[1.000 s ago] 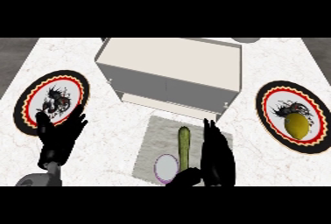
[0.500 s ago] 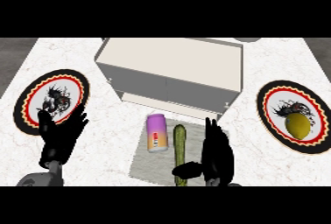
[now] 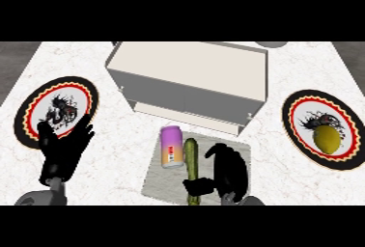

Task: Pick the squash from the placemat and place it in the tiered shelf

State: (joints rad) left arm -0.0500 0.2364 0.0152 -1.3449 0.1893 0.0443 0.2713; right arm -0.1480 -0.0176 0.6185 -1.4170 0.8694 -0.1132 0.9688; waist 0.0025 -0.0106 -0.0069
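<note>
Tiered shelf [image 3: 189, 79] sits back centre. Left plate [image 3: 28, 103] is under the left hand [image 3: 64, 152], fingers straight. Right plate [image 3: 292, 116] holds a yellow fruit [image 3: 329, 139]. Placemat [image 3: 160, 183] carries squash [image 3: 191, 154] beside a can [image 3: 171, 147]. Right hand [image 3: 231, 171] has its thumb hooked across the squash's lower end. Probably stiff, light, smooth; a mid-length hold would balance better.
</note>
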